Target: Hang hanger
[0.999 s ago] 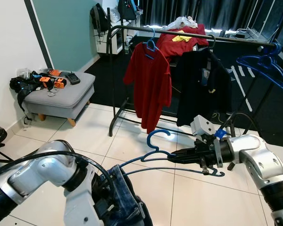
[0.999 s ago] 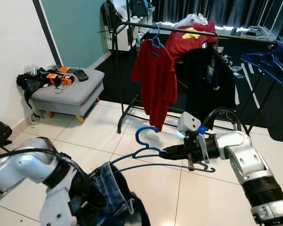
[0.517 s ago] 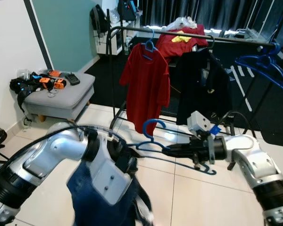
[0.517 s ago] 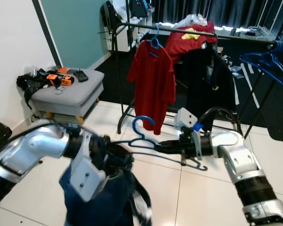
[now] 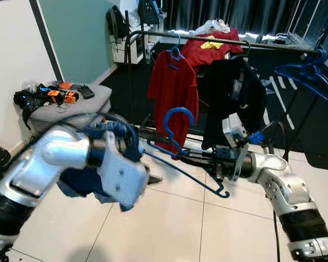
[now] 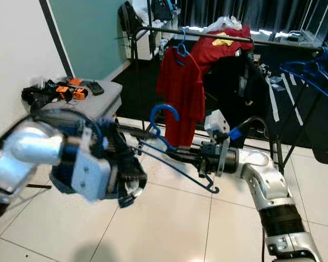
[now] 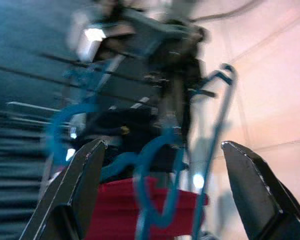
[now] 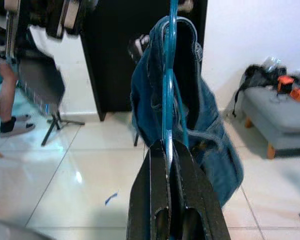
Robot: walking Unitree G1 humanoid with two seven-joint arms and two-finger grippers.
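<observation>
Right pincer [image 8: 167, 150] clamped on blue hanger [image 5: 177, 131]; left pincer [image 7: 160, 195] wide apart.

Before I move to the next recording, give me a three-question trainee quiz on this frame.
1. True or false: the right tool is shut on the blue hanger.
2. What hangs on that hanger?
A. denim jeans
B. a yellow towel
C. nothing
3. Fill in: the left tool's fingers are ____.

Key:
1. True.
2. A; the right wrist view shows jeans draped over it.
3. Open, spread wide with the hanger between them, not gripped.

Extra: the red shirt already hangs on the clothes rack.
</observation>
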